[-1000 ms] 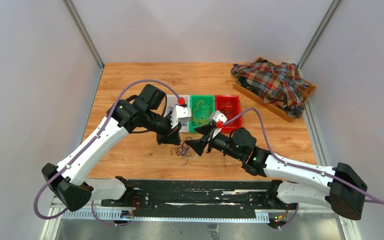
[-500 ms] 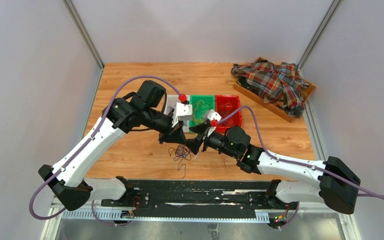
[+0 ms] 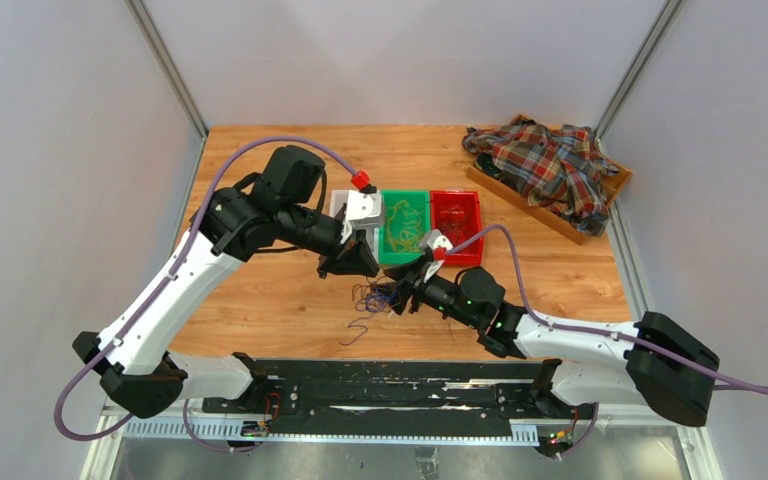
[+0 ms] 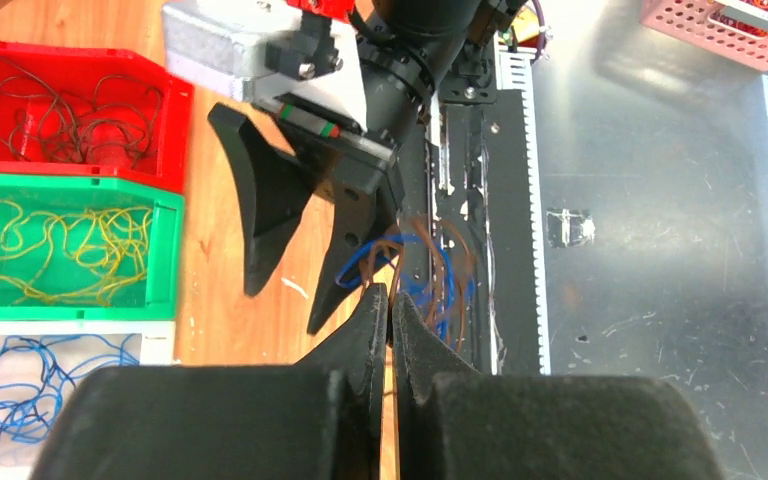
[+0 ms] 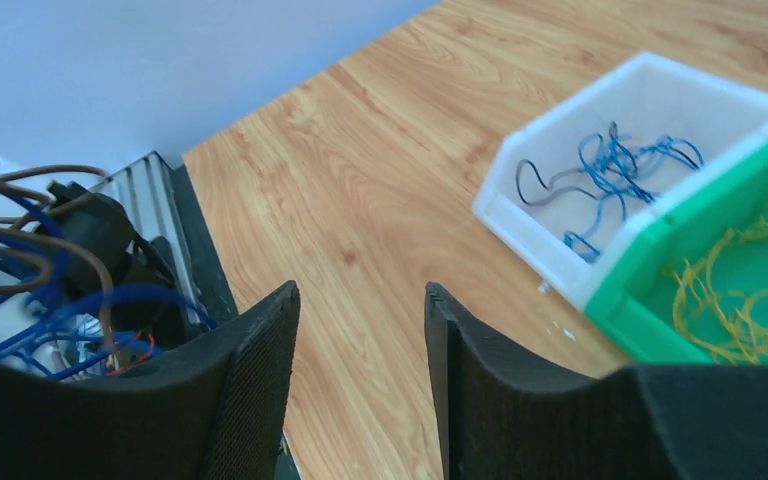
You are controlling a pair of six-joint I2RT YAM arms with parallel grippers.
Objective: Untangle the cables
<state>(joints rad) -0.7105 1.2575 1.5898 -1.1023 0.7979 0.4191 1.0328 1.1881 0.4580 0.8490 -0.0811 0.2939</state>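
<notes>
The cables (image 3: 368,296) are a small clump of blue and dark brown wires near the table's front middle, with one loose strand trailing toward the front edge. My left gripper (image 3: 360,268) is just behind the clump. In the left wrist view it (image 4: 390,295) is shut on a brown wire, and the blue and brown loops (image 4: 440,270) hang beyond its tips. My right gripper (image 3: 397,298) is open and empty just right of the clump. In the right wrist view it (image 5: 360,295) faces bare wood, with the cables (image 5: 40,290) to its left.
Three bins stand behind the clump: white (image 3: 340,203) with blue wires, green (image 3: 403,225) with yellow wires, red (image 3: 457,215) with dark wires. A wooden tray with a plaid shirt (image 3: 550,170) sits at the back right. A black rail (image 3: 390,385) runs along the front edge.
The right gripper has moved down slightly at the clump's right side. The left gripper has shifted slightly back and right, still at the clump, which has drawn up a little.
</notes>
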